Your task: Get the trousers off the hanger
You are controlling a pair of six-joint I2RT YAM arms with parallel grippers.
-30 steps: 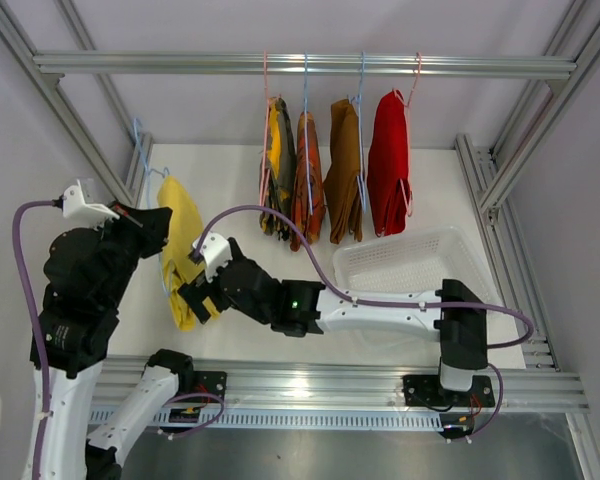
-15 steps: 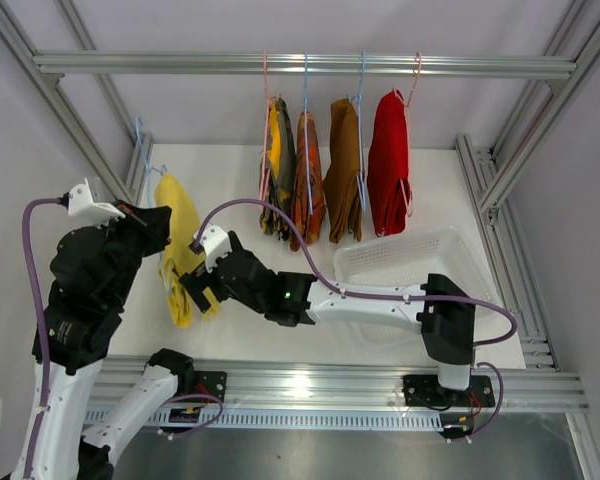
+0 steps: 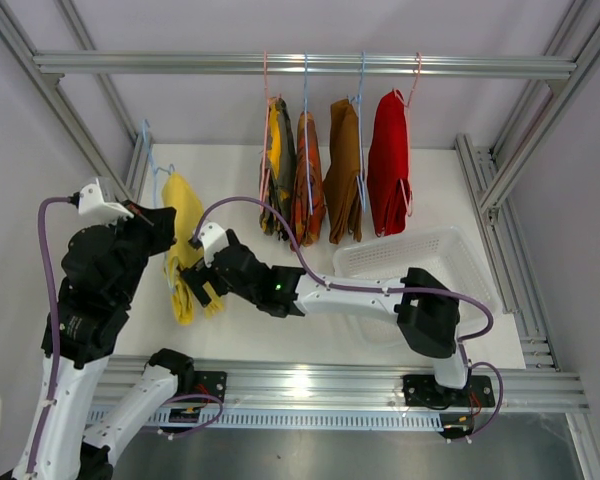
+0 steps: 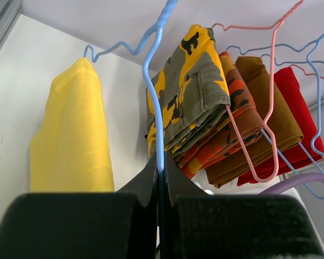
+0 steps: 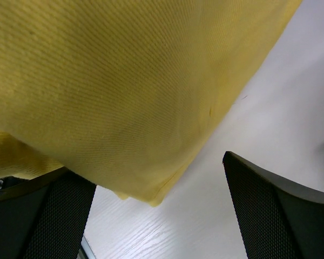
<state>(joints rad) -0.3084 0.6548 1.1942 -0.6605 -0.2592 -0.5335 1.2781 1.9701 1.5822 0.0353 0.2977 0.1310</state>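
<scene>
Firmly, the left pincer [image 4: 159,181] is pinched on the wire of the blue hanger [image 4: 153,81], from which the yellow trousers [image 4: 75,135] hang folded. Lower down, the right pincer [image 5: 159,189] gapes wide, gripping nothing, the trousers' hem over its gap, above the white desk [image 5: 259,97].

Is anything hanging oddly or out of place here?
Yes. The yellow trousers are not on the rail with the other four pairs; their blue hanger is off to the left, pinched in the left gripper. The right gripper is open at their lower edge.
</scene>
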